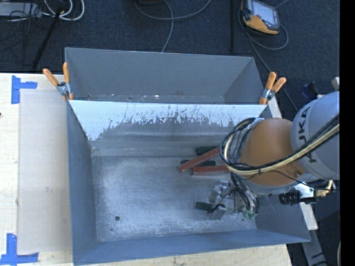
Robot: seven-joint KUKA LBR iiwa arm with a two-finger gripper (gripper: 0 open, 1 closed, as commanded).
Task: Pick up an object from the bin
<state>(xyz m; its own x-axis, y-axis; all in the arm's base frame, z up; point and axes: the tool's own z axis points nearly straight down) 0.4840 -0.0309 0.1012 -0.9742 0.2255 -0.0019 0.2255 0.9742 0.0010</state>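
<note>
two reddish-brown bars [199, 161] lay on the floor of the bin [138, 198], right of its middle and closer to the back wall than the front. they were near my tool, so i judged them the likely pick. the rear bar's long axis ran slanted, left end toward the front and right end toward the back wall. the front bar ran about parallel to the back wall. they met at their left ends, and both right ends went out of sight under my orange cover [266, 148]. a dark piece [206, 149] sat just behind the slanted bar, too small to identify.

my gripper [214, 208] was low over the floor near the front right corner, just in front of the bars and not around them. cannot tell whether it was open or closed, and nothing could be seen held in it. the cables [236, 148] looped over the cover. coming in from the right wall probably explains the low tilted wrist. a grab would go best across a bar's short side.
</note>
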